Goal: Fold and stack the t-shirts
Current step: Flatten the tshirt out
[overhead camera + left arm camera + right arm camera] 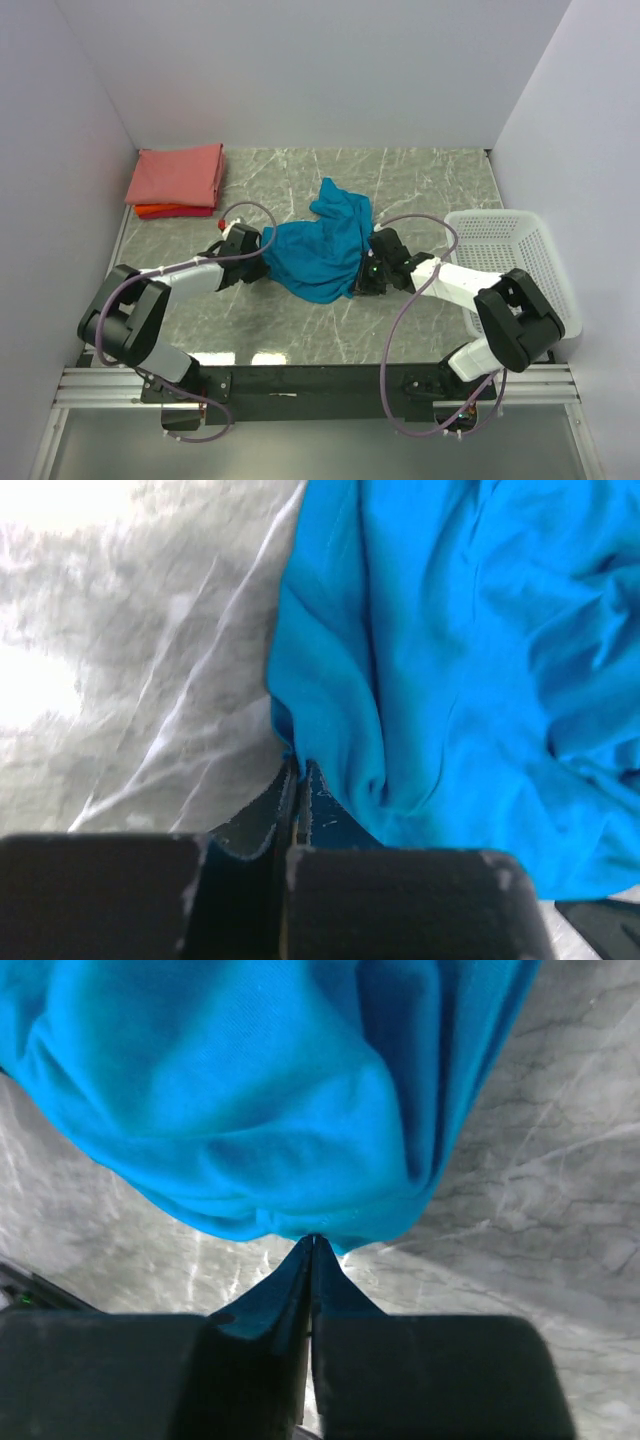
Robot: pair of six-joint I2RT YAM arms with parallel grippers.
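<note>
A crumpled teal-blue t-shirt (322, 250) lies bunched in the middle of the marble table. My left gripper (263, 244) is at its left edge, with jaws shut and the cloth's edge pinched at the tips (298, 767). My right gripper (364, 264) is at the shirt's right edge, shut, with the teal hem (300, 1222) caught at the very tips (315, 1241). The shirt (450, 660) fills much of both wrist views. A folded salmon-pink t-shirt (178, 174) lies on a folded orange-red one (160, 211) at the back left.
A white mesh basket (522, 258) stands at the right edge of the table, close behind my right arm. White walls close in the table on the left, back and right. Bare marble (420, 175) shows behind the shirt.
</note>
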